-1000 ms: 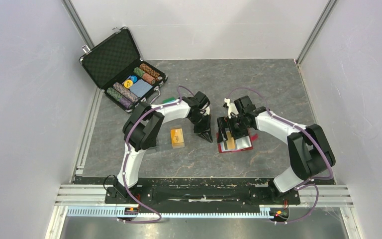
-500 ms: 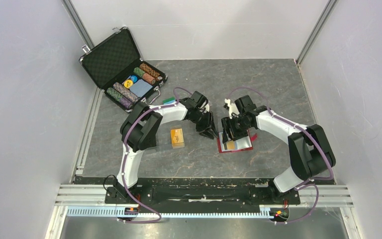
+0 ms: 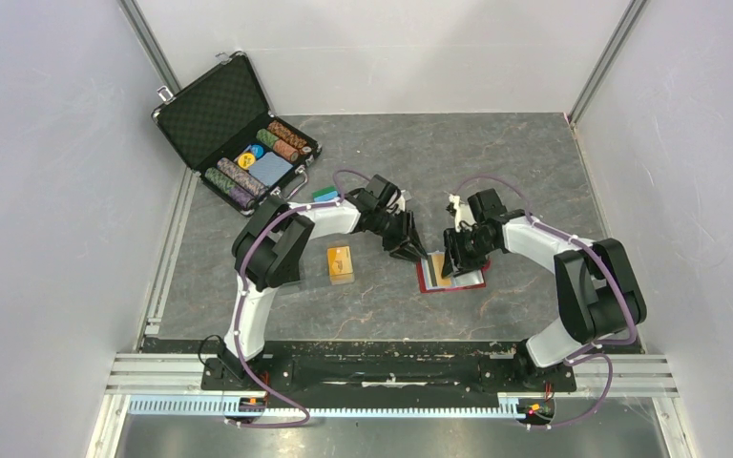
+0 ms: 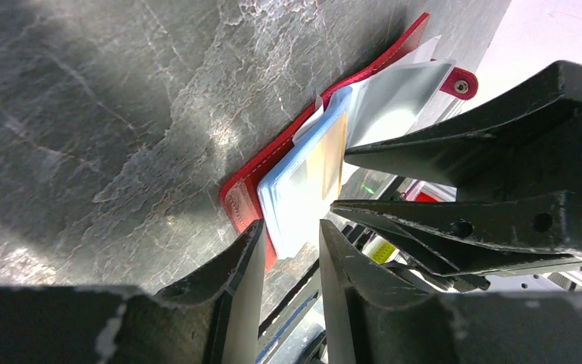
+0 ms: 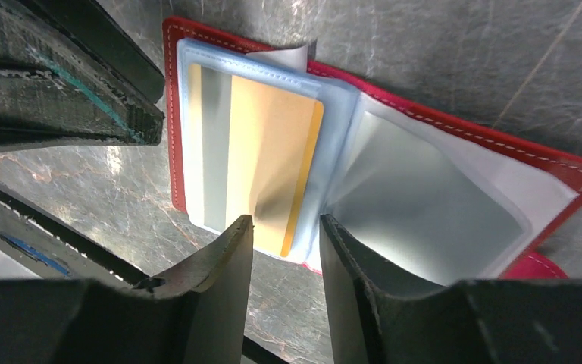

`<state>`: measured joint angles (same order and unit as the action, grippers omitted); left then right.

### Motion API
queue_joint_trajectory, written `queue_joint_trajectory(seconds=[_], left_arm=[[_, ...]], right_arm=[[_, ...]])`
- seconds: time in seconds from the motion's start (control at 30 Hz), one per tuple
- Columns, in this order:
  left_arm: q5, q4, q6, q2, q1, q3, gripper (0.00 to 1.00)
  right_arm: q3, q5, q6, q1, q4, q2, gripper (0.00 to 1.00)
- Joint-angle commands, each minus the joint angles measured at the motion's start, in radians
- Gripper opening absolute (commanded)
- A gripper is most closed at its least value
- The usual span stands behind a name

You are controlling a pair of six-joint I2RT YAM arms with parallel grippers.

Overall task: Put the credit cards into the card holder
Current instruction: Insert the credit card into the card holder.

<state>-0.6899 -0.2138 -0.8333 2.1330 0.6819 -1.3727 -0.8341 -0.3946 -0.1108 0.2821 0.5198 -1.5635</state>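
The card holder [image 5: 171, 136] lies spread open on the table [image 5: 439, 45] so its pockets face up for loading. One orange card [image 5: 273, 174] is already tucked in a clear sleeve [image 5: 197, 68]. It sits directly under my right gripper [image 5: 284, 227], whose jaws are part-open and empty. My left gripper [image 4: 292, 227], likewise part-open and empty, has the holder's corner just beyond its tips, probably to steady it.

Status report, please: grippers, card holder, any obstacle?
Both open, empty: left gripper, right gripper, over card holder. Holder lies open, orange card in sleeve. Second card on table. Grippers crowd each other.
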Motion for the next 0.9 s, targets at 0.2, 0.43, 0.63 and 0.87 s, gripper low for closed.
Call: queue_joint_trajectory(seconds=[0.2, 0.43, 0.63, 0.87], left_arm=[[-0.051, 0.048, -0.049, 0.051, 0.030, -0.040, 0.39], [-0.025, 0.018, -0.028, 0.033, 0.031, -0.055, 0.38], [0.082, -0.112, 0.053, -0.019, 0.031, -0.087, 0.41], [0.159, -0.154, 0.083, -0.078, 0.031, -0.088, 0.43]], right_arm=[[0.067, -0.037, 0.007, -0.010, -0.070, -0.014, 0.28], [0.089, -0.043, 0.009, -0.019, -0.083, -0.025, 0.14], [0.095, -0.046, 0.010, -0.021, -0.088, -0.034, 0.04], [0.099, -0.050, 0.015, -0.023, -0.093, -0.045, 0.00]])
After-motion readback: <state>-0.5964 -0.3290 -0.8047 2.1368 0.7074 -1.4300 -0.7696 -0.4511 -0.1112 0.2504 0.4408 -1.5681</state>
